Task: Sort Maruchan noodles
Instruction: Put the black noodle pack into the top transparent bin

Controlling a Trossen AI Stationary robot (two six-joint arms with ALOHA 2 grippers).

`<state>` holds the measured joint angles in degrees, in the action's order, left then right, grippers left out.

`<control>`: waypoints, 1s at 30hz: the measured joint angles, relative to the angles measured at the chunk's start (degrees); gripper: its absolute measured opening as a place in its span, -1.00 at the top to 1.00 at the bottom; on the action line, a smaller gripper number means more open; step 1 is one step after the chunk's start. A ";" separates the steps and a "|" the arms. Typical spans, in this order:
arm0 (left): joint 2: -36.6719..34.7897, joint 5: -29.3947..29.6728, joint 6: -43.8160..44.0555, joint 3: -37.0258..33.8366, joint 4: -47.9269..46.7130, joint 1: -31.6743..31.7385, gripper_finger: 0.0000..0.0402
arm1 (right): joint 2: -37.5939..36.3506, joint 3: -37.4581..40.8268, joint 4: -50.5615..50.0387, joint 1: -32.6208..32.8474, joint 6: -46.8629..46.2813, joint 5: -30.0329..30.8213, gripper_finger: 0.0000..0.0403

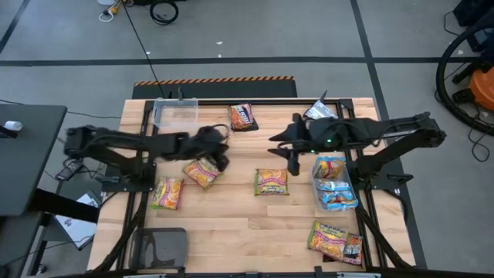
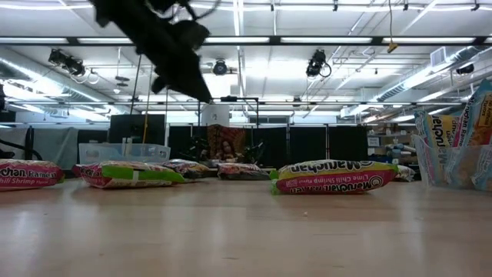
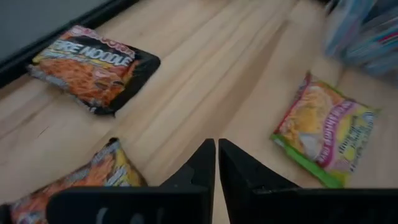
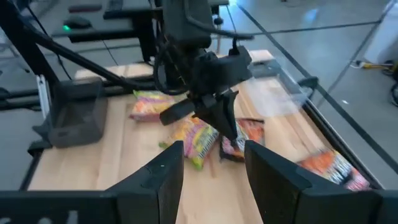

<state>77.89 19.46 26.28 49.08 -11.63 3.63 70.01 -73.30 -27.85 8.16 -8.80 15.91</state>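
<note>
Several Maruchan packets lie flat on the wooden table. A yellow-green one (image 1: 272,181) sits mid-table, two orange-yellow ones (image 1: 202,171) (image 1: 167,193) to its left, and a dark one (image 1: 243,117) near the far edge. My left gripper (image 1: 221,160) hangs shut above bare wood, just right of the orange-yellow packet (image 3: 81,180), with the dark packet (image 3: 93,65) and the yellow-green one (image 3: 323,134) farther off. In the low view it (image 2: 201,91) is well clear of the table. My right gripper (image 1: 292,161) is open (image 4: 214,165), raised right of mid-table, and holds nothing.
A clear bin (image 1: 333,184) on the right holds light blue packets standing on edge. Another clear bin (image 1: 176,112) stands at the far left. A silver packet (image 1: 318,112) lies far right, and more packets (image 1: 336,239) lie near right. Bare wood shows along the near edge.
</note>
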 joint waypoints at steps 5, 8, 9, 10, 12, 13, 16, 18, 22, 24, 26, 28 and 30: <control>10.52 -1.58 -2.88 8.52 -7.36 1.15 0.77 | -3.44 0.00 -7.50 2.32 -2.64 3.78 0.13; 15.84 -0.65 -1.06 14.60 -17.47 1.43 0.62 | -4.93 0.00 -12.20 3.49 -5.73 4.14 0.13; 17.83 0.21 -0.21 16.89 -21.23 1.41 0.56 | -5.29 0.00 -13.65 3.81 -6.67 4.19 0.13; 19.90 1.04 0.12 19.21 -25.80 1.39 0.51 | -5.61 0.00 -14.57 4.11 -7.53 4.21 0.13; 24.02 3.03 0.08 23.65 -31.68 0.80 0.43 | -5.97 0.00 -16.67 4.30 -8.00 4.21 0.13; 25.75 4.26 0.06 25.53 -33.24 0.44 0.40 | -5.98 0.00 -17.23 4.30 -7.93 4.20 0.13; 30.42 6.71 0.89 29.88 -35.95 -0.45 0.30 | -5.94 0.00 -17.43 4.17 -7.69 4.21 0.13; 32.46 7.32 3.48 31.33 -37.07 -0.51 0.21 | -5.72 0.00 -17.30 4.09 -7.78 4.21 0.13; 34.45 10.04 9.62 31.94 -39.12 0.52 0.07 | -5.46 0.01 -18.04 4.13 -8.00 4.14 0.13; 35.47 10.35 10.86 31.93 -41.00 1.20 0.04 | -5.46 0.00 -18.74 4.13 -8.37 4.13 0.13; 36.53 10.21 11.03 31.93 -41.03 1.67 0.04 | -5.46 0.00 -18.87 4.09 -9.13 4.12 0.13; 37.61 10.37 11.75 31.93 -40.58 1.76 0.06 | -5.46 0.00 -18.87 4.09 -9.22 4.10 0.13; 38.91 10.58 12.15 31.93 -39.80 1.51 0.09 | -5.44 0.00 -18.90 4.10 -9.25 4.08 0.13</control>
<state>116.80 30.04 38.44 81.01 -51.44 5.14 64.58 -73.30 -46.75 12.26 -18.04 19.99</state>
